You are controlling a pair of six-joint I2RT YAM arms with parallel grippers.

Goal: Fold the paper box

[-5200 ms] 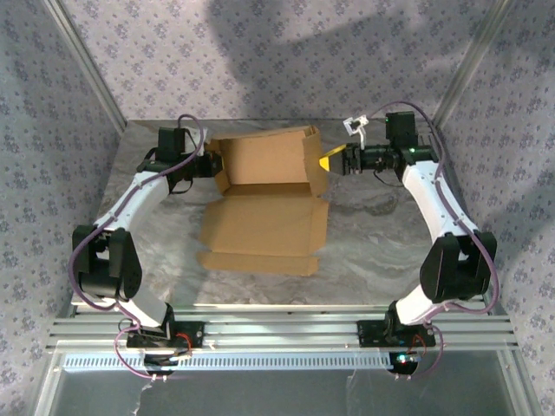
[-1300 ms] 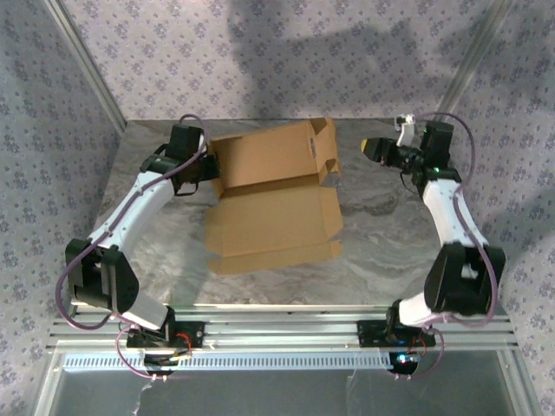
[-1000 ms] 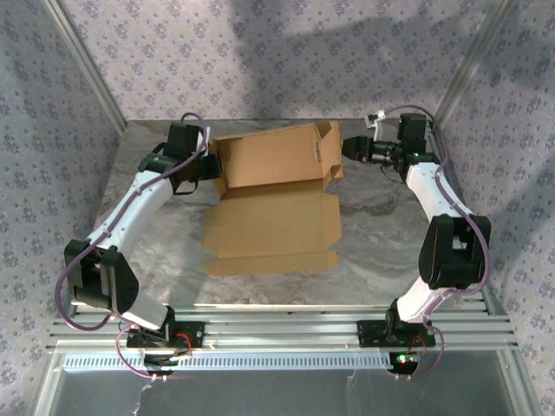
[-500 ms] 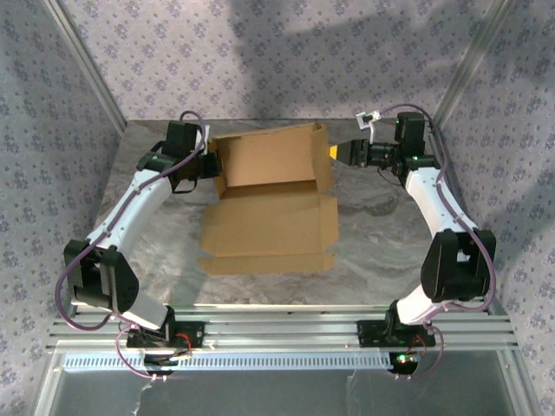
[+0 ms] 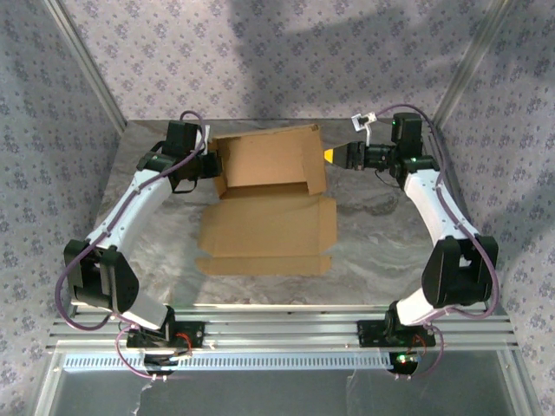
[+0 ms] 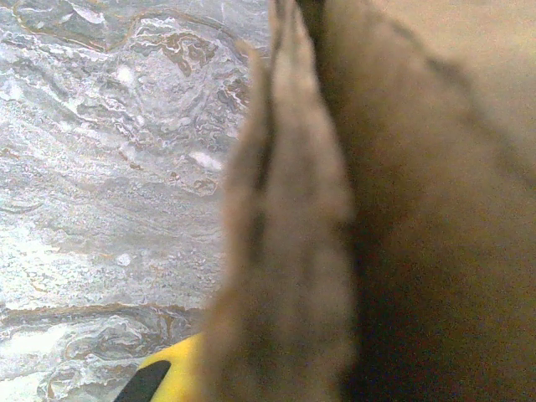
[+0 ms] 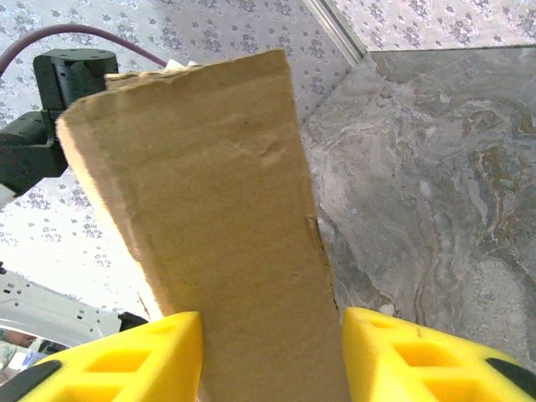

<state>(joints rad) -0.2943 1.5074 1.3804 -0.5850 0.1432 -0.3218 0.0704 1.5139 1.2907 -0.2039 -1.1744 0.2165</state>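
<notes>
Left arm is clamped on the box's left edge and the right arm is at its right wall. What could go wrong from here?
1. The right gripper has its fingers parted at the outer face of the upright right flap. If it backs away, that flap could spring outward.
2. The left gripper is shut on the left edge of the paper box. A push from the right may pivot or slide the box across the table.

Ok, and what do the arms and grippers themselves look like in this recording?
The left arm and right arm both have white links with black joints, and purple cables loop alongside them. The left gripper and right gripper have black bodies and blocky yellow fingers.
</notes>
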